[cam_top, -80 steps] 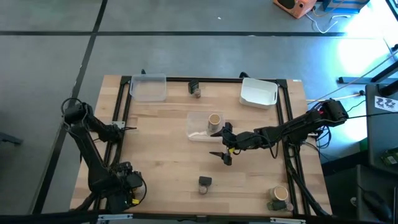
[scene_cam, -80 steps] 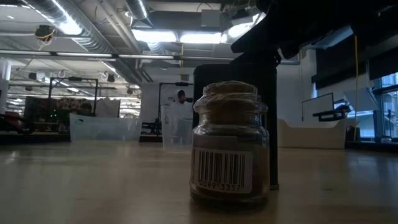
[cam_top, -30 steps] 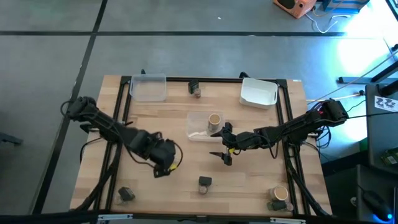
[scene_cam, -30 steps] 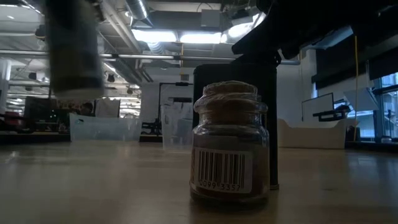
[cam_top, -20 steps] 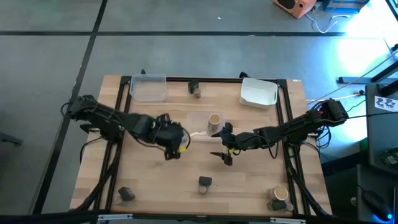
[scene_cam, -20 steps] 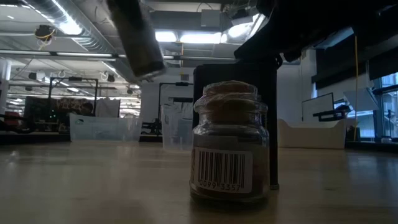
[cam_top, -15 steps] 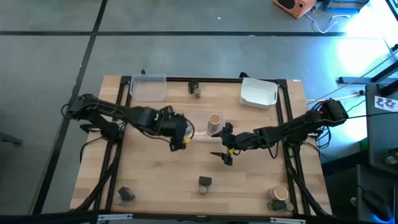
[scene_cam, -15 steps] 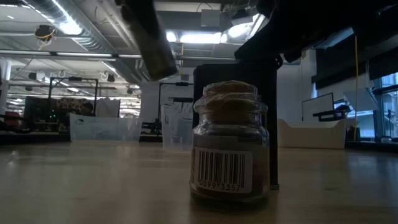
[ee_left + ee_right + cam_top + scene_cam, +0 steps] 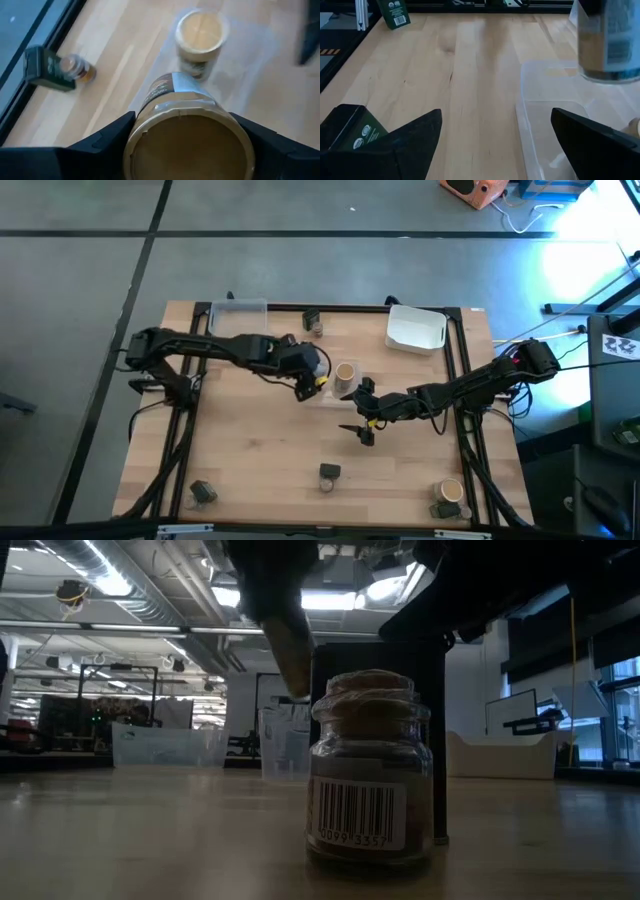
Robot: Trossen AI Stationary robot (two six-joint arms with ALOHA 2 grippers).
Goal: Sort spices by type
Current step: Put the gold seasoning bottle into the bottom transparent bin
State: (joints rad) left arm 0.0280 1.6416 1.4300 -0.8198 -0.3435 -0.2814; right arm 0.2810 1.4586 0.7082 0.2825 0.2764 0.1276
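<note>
High view: the left gripper (image 9: 312,378) hangs just at the 9 o'clock edge of the central clear tub (image 9: 330,383), closed around a tan cylinder (image 9: 318,379). One more tan cylinder (image 9: 345,373) stands upright inside that tub. The right gripper (image 9: 362,409) waits at the tub's 5 o'clock, fingers spread wide and holding nothing. Counting the spices here: three tan cylinders, the third (image 9: 450,492) near the table's 5 o'clock corner; four dark boxes, one (image 9: 313,322) at 12 o'clock by the rear rail, one (image 9: 203,492) at 7 o'clock, one at 6 o'clock, one (image 9: 441,511) touching the corner cylinder; and small round jars beside the boxes. Tubs number three: a second clear tub (image 9: 238,319) at 11 o'clock and a white tub (image 9: 416,327) at 1 o'clock.

Low view: a small round jar (image 9: 369,770), barcode facing the camera, fills the centre; the held tan cylinder (image 9: 288,640) hangs tilted above it at its 11 o'clock.

Left wrist view: the fingers (image 9: 100,142) clamp the held cylinder (image 9: 189,132); beyond it show the tub's cylinder (image 9: 201,36) and one dark box (image 9: 55,70).

Right wrist view: the open fingers (image 9: 400,137) frame the clear tub (image 9: 555,120); the held cylinder (image 9: 607,42) hangs over it. Two dark boxes show, one (image 9: 394,12) far, one (image 9: 352,130) close behind a finger.
</note>
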